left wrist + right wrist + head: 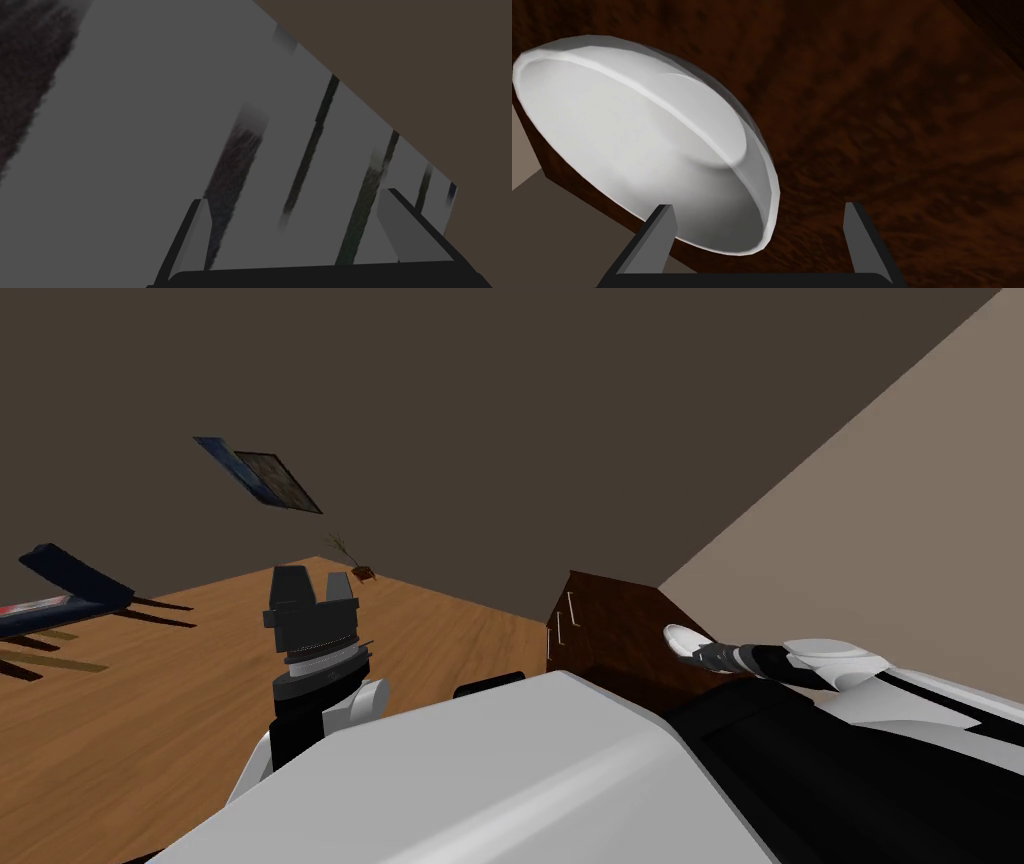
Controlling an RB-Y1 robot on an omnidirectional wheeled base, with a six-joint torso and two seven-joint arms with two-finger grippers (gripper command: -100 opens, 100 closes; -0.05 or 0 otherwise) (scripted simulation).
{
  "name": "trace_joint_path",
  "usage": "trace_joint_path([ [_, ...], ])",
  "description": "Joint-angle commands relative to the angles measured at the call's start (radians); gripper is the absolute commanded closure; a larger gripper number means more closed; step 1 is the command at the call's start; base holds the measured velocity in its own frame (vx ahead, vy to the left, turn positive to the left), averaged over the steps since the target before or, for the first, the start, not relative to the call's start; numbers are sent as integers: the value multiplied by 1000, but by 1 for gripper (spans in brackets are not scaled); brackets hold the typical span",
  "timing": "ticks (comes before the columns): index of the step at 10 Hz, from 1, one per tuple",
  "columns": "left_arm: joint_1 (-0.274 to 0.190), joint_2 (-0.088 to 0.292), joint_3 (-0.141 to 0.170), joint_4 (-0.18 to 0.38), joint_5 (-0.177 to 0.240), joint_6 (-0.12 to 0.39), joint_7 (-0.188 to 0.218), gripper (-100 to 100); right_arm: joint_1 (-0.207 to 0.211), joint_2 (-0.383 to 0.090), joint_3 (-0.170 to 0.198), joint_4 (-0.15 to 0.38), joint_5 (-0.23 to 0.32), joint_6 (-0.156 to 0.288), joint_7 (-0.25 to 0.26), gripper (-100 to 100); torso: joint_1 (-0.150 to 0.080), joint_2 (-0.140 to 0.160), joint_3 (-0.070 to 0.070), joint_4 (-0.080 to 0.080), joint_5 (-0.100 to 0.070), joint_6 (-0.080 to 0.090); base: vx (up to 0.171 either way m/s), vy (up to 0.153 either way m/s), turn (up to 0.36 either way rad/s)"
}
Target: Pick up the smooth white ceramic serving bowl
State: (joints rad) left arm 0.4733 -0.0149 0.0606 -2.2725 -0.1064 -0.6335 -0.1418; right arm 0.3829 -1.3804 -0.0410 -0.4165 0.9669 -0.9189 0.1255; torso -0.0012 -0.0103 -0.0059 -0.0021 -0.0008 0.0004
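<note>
A smooth white bowl (684,639) sits on top of a dark wooden cabinet (615,623), close to its edge by the tan wall. My right arm reaches over the cabinet, and the right gripper (705,652) is right at the bowl. In the right wrist view the bowl (637,130) lies large and shallow on the cabinet top (892,125). My right gripper (758,207) is open. The near part of the bowl's rim lies between the fingers, and one finger (662,225) stands in front of the bowl's inside. The left gripper (313,580) is raised at my left, open (295,196) and holding nothing.
The cabinet has drawers with pale handles (567,618) on its front and stands against the tan wall (880,518). A wooden floor (180,708) spreads to the left, with a dark blue lounger (60,588) at the far left and a small plant (360,568) in the corner.
</note>
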Motion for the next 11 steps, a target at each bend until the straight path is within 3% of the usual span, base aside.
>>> trace_joint_path([
  [1,0,0,0,0,0,0,0,0,13,6,-19,-35,6,2,23,-100,0,0,0,0,0,0,173,-9,-209],
  [7,0,0,0,0,0,0,0,0,48,20,-66,-122,21,-2,83,-100,0,4,2,1,0,1,142,-20,-212],
  [11,0,0,0,0,0,0,0,0,83,33,-113,-207,37,-5,143,-100,-1,1,0,0,0,-1,168,1,-244],
])
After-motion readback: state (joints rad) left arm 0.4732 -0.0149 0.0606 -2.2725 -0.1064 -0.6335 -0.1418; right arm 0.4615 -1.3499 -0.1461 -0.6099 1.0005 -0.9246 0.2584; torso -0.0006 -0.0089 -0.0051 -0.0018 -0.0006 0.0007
